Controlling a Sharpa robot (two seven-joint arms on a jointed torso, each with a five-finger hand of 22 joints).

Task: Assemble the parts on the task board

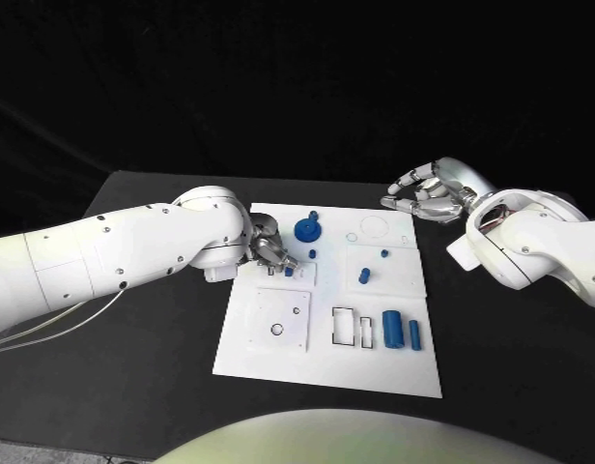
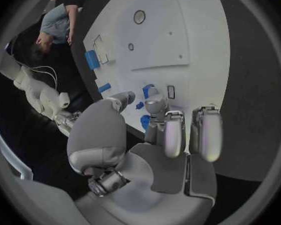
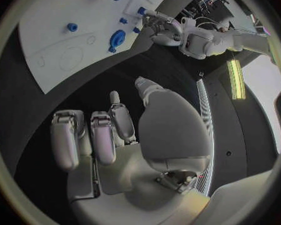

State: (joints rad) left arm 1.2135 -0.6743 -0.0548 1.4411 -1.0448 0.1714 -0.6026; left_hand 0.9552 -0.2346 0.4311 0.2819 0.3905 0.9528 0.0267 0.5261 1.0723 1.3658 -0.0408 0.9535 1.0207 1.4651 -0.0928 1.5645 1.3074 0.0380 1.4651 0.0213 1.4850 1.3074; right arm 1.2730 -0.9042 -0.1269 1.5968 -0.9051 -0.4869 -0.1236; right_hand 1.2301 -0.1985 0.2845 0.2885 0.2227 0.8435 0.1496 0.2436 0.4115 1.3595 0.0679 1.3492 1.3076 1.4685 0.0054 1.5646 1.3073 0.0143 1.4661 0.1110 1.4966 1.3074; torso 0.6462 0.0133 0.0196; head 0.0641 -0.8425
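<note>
Left hand (image 1: 269,253) hovered over the task board's left side, fingertips (image 2: 154,104) pinching a small blue part (image 2: 147,90). Right hand (image 1: 430,196) hovered beyond the board's far corner, fingers loosely curled, holding nothing.

white task board (image 1: 328,360) lies flat, small blue parts (image 1: 394,330) on it.

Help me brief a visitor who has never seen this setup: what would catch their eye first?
The white rectangular task board in the middle of the black table, dotted with small blue parts like the round blue disc near its far edge and the blue cylinder near its right side. Next, the silver left hand working at the board's left edge, while the silver right hand hovers beyond the far right corner.
</note>
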